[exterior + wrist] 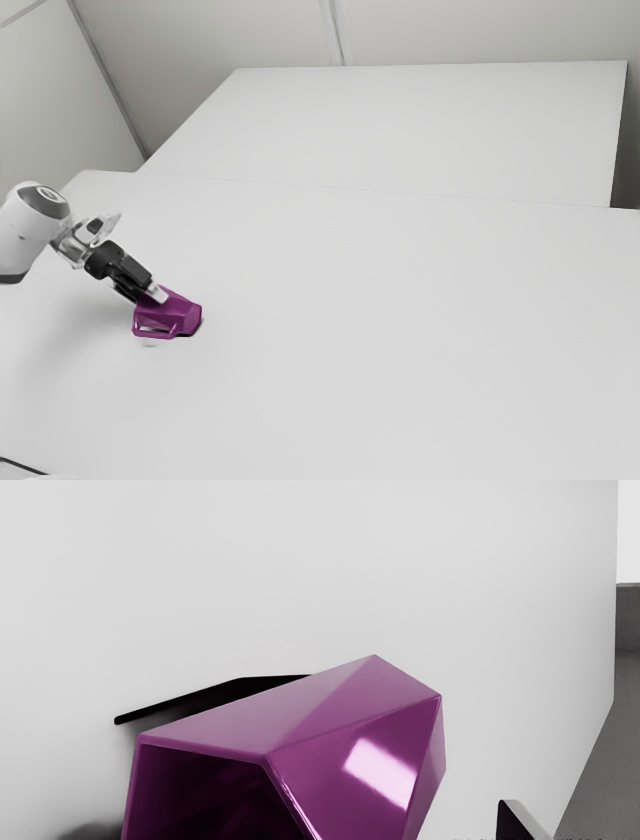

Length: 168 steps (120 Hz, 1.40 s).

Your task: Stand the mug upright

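At the left of the exterior view, just below mid-height, reaching with the jaws to the purple mug point(183, 311), tipped over on its side on the white surface point(400, 330). Not standing upright. Turned with its angular handle point(155, 337) toward the lower left of the frame, low against the surface. Angled down toward the lower right from the white arm point(30, 225) at the left edge, with a pale fingertip point(157, 293) overlapping the mug's upper left part. Hard to tell from there whether touching it.

Across the bottom middle of the wrist view, showing the mug again, large and many-sided, with its open mouth toward the lower left of the frame and dark inside. Catching a bright patch of light on one purple face. Spread at the jaws, with one fingertip at the lower right of that view, apart from the mug, and so not pinching it from two sides. Impossible to tell where the opposite fingertip lies against it. Marked at the mug's upper left edge by a long black shape, unclear in nature.

At the upper right of the exterior view, stretching beyond the surface to a wide white panel point(430, 130). Down at the lower left corner, crossed by a thin dark cable point(20, 465).
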Available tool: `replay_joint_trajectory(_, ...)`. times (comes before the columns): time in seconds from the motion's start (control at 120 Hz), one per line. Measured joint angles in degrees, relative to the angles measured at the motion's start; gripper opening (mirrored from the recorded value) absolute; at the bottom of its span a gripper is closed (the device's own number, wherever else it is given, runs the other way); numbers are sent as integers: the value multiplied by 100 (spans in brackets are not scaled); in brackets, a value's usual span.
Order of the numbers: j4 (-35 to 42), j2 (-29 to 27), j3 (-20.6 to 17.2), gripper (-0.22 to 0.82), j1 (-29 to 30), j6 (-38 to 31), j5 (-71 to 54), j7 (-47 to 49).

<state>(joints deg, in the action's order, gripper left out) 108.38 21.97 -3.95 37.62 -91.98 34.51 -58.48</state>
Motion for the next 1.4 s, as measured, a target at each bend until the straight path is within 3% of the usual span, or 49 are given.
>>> replay_joint_trajectory(0.15, -6, -55, -56, -1, 30, 126, 35, -152)
replay_joint_trajectory(0.35, -4, -82, -369, -13, 232, 217, 63, -301)
replay_joint_trajectory(0.708, 240, -593, -691, -17, 137, -78, -8, -476)
replay_joint_trajectory(0.958, 924, -1445, -1567, -18, 124, -1164, -568, -366)
replay_joint_trajectory(1.4, 1773, -2182, -2855, -18, 151, -3274, -2499, 883)
